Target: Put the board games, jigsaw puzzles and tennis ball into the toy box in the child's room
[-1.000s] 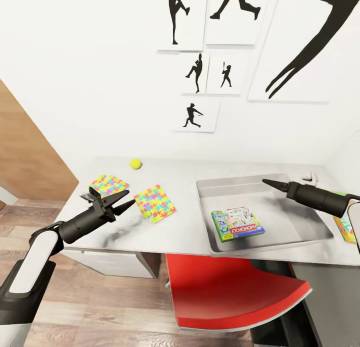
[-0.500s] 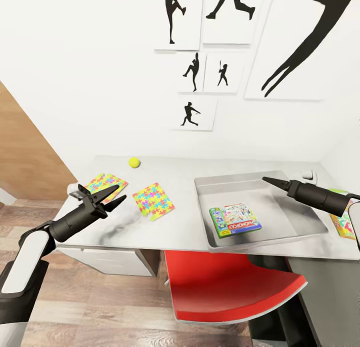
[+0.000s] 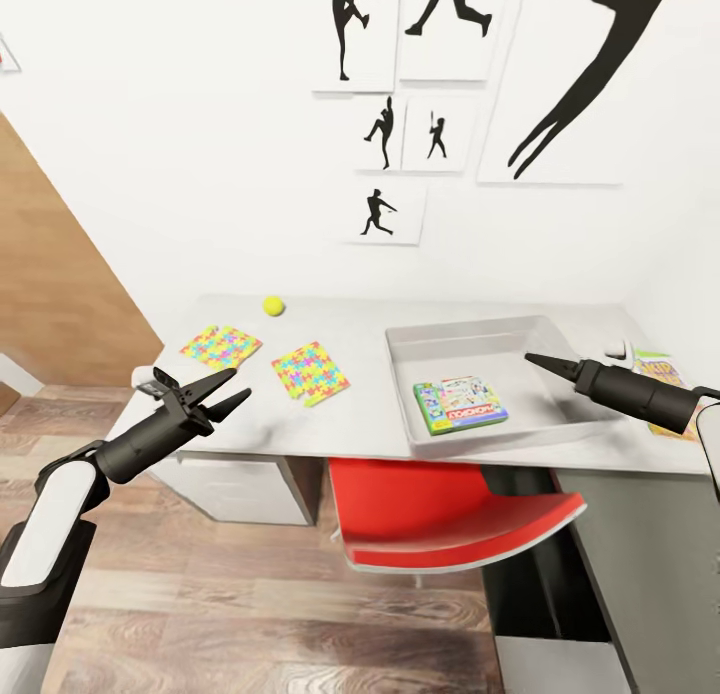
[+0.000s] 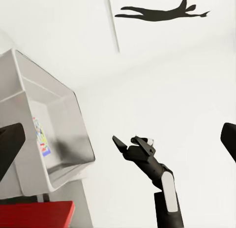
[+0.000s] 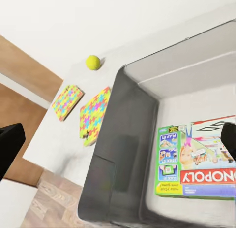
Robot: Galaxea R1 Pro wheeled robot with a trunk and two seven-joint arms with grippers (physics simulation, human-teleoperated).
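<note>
On the grey table (image 3: 350, 324) lie two colourful jigsaw puzzles (image 3: 221, 345) (image 3: 310, 372) and a yellow tennis ball (image 3: 273, 305) near the wall. The grey toy box (image 3: 398, 374) holds a Monopoly board game (image 3: 460, 404). Another board game (image 3: 660, 372) lies at the table's right end, partly behind my right arm. My left gripper (image 3: 238, 384) is open and empty at the front left edge, short of the puzzles. My right gripper (image 3: 532, 358) hangs over the box's right part, open by the right wrist view (image 5: 118, 139), which shows the box wall (image 5: 123, 154), game (image 5: 196, 161), puzzles (image 5: 96, 114) and ball (image 5: 93, 62).
A red chair (image 3: 450, 524) is tucked under the table in front of the toy box. A small white object (image 3: 617, 352) sits behind the box at the right. A wooden panel (image 3: 50, 274) stands at the left, with wood floor (image 3: 250, 594) below. Framed silhouettes hang on the wall.
The whole view has drawn back and swung, so the table looks smaller and farther. My left gripper, before beside the puzzles, now hangs at the table's front left edge. Nothing was grasped.
</note>
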